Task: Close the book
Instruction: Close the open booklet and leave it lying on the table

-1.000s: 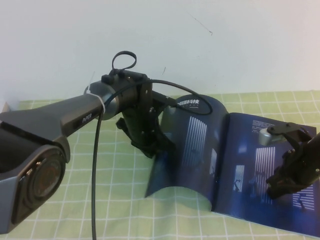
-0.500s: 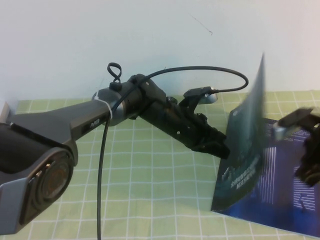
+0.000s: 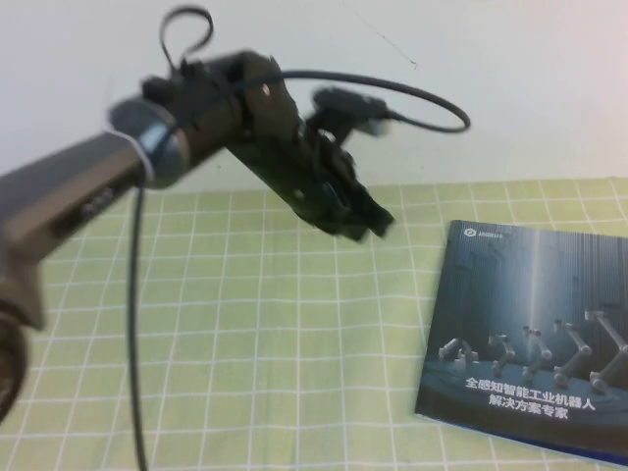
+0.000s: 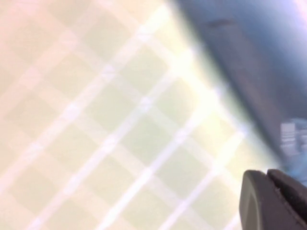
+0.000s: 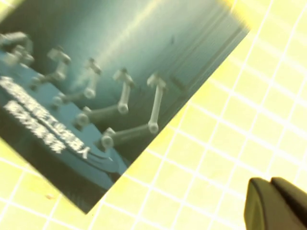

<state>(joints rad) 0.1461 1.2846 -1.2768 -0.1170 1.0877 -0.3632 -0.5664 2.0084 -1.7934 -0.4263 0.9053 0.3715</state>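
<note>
High view showed the book (image 3: 530, 343) lying shut in the lower right of the frame. Its cover faced up, with the robot-arm artwork and title readable, flat on the green-checked worktop (image 3: 245, 343). By my reckoning the closing itself was done, and whatever move came next would only need the arms to keep clear of it.

The left hand (image 3: 361, 218) hung in the air at the upper middle of the frame, apart from the book. The book lay down and to the right of it, its upper left corner the nearest part. The spine edge ran down the book's left side, leaning a little, while the cover ran off past the right edge.

In the left wrist view that hand's fingers sat together, gripping nothing. The right hand (image 5: 269, 184) was outside the high view. Its own wrist view showed its fingers together and empty, over the cloth beside the cover and not touching it. Which hand was nearer, I could not tell.
</note>
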